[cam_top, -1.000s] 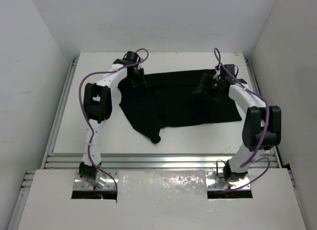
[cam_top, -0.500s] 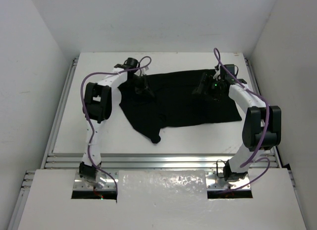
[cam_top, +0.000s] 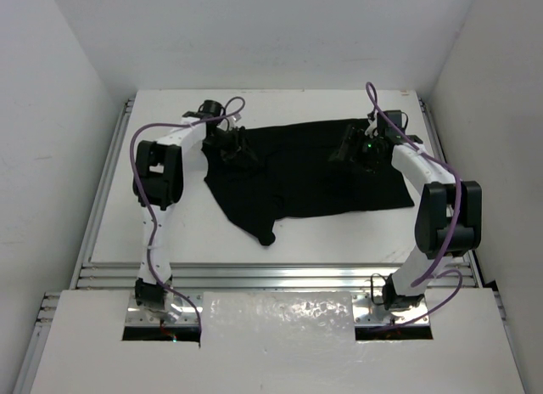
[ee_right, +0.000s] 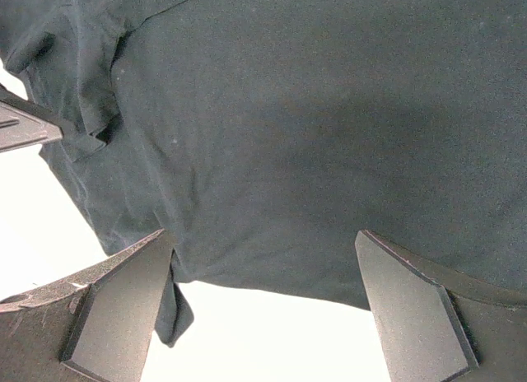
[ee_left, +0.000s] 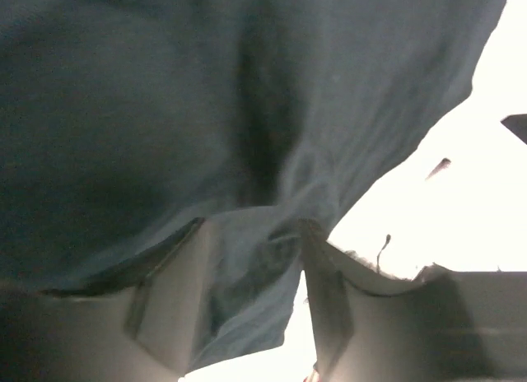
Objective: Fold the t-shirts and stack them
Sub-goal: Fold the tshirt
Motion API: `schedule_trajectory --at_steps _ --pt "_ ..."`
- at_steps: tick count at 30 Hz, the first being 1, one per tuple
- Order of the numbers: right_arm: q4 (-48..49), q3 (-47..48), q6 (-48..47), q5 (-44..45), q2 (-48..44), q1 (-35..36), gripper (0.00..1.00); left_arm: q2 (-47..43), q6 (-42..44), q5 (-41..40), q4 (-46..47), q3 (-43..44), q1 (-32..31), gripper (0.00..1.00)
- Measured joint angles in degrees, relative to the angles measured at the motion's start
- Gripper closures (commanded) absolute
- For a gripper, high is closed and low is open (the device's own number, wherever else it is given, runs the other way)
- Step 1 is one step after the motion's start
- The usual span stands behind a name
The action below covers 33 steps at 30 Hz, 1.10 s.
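Across the far half of the white table (cam_top: 170, 233) lies the black t-shirt (cam_top: 314, 173), spread mostly flat. Its long axis runs left to right, and its near-left part tapers to a point toward the arm bases. Only the overhead view shows this whole outline and both arms reaching in from the sides. The left gripper (cam_top: 235, 149) is at the shirt's far-left edge and the right gripper (cam_top: 349, 148) is over its far-right part.

The left wrist view gives what the overhead cannot. The left gripper (ee_left: 255, 242) stands narrowly parted, and a rumpled fold of the t-shirt (ee_left: 165, 110) hangs between its fingers (ee_left: 169, 308). A bright sliver shows beside the right finger, so the cloth looks unclamped.

The right wrist view shows the right gripper (ee_right: 263, 242) spread wide above smooth fabric of the t-shirt (ee_right: 329, 110). The shirt's edge runs between the fingertips, with bare table beyond it. The tips do not touch the cloth.
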Motion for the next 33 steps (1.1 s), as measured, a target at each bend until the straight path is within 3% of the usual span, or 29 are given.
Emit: schedule_trajectory --at_steps 3,7,12,17,22,24,29,31,33 --pt "0.00 0.00 0.00 -0.11 0.04 0.00 0.06 -0.15 0.48 -3.80 -1.29 0.48 -0.15 0.37" --pt "0.00 0.02 0.00 -0.13 0.33 0.00 0.06 -0.94 0.61 -9.38 -2.69 2.84 -1.64 0.36" --pt "-0.02 0.09 -0.04 -0.13 0.44 0.00 0.06 -0.94 0.72 -16.20 -3.37 8.63 -5.29 0.43" --pt "-0.04 0.09 -0.24 -0.13 0.44 0.00 0.06 0.02 0.37 -21.49 -4.37 10.08 -9.11 0.57" --pt "-0.09 0.11 -0.26 -0.17 0.44 0.00 0.06 2.97 0.90 -27.91 -7.52 13.44 -11.37 0.57" --pt "-0.09 0.26 -0.26 -0.26 0.44 0.00 0.06 3.39 1.20 -30.05 -8.46 13.51 -11.45 0.65" --pt "-0.04 0.72 -0.26 -0.90 0.44 0.00 0.06 4.07 2.10 -34.25 -10.47 13.92 -11.43 0.58" --pt "-0.07 0.72 -0.26 -1.03 0.44 0.00 0.06 4.09 2.08 -35.30 -10.78 14.08 -11.45 0.81" --pt "-0.07 0.72 -0.24 -1.03 0.44 0.00 0.06 4.20 2.43 -35.76 -11.04 14.56 -11.61 0.89"
